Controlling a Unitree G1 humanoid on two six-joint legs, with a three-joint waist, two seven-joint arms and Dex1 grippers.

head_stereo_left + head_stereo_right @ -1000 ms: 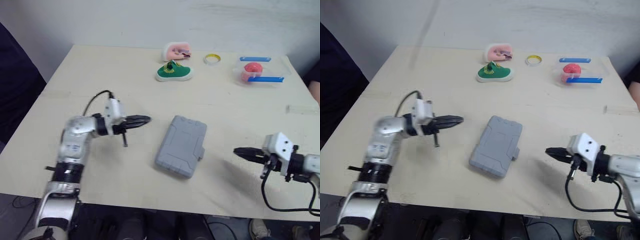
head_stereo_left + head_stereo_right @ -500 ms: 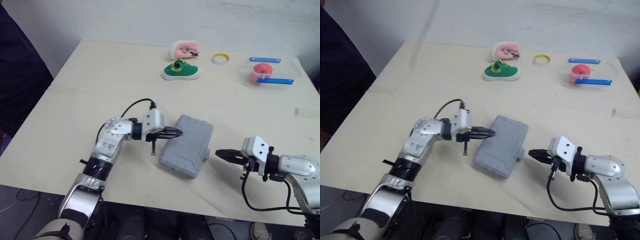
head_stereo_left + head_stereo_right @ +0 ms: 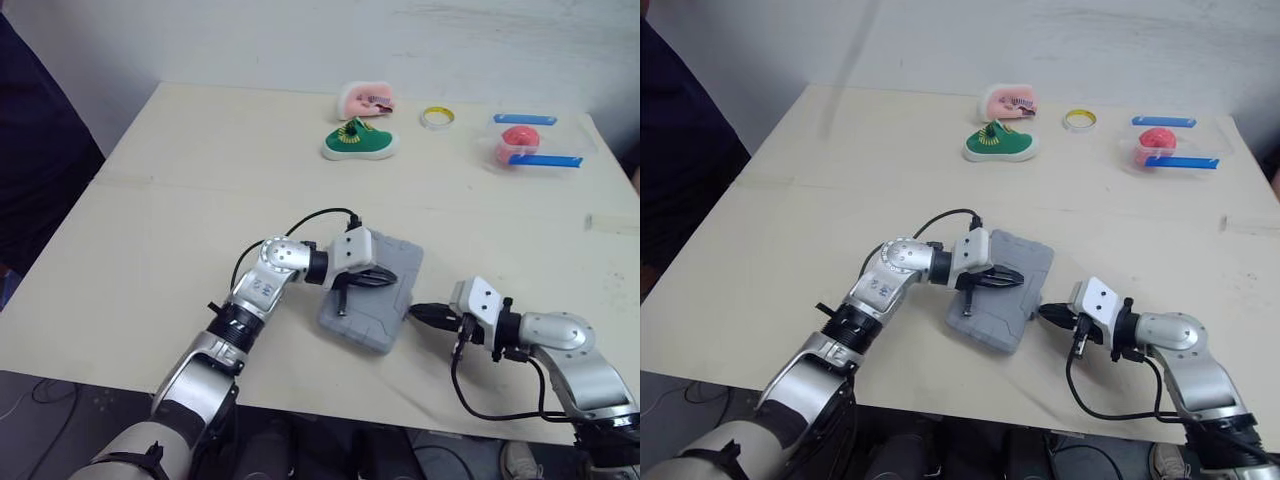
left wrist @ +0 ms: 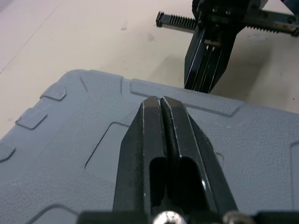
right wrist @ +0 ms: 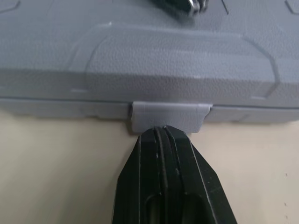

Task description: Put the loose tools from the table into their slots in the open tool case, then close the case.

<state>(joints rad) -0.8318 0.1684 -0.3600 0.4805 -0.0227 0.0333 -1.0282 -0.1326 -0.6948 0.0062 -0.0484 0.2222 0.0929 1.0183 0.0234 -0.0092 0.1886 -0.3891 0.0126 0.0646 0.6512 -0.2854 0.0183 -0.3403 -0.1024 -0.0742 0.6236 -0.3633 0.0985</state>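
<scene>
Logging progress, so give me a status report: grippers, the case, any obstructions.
Left gripper shut, over the tool case lid. Right gripper shut, tips at its latch. Case closed. Nothing blocking.

Tool case (image 3: 385,315) closed — contents hidden; left hand (image 4: 161,100) covers part of lid; latch (image 5: 168,114) partly behind right hand (image 5: 163,131).

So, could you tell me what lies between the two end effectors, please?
The closed grey tool case: the left end effector sits over its lid, the right end effector is at its latch tab, as the eye views show.
</scene>
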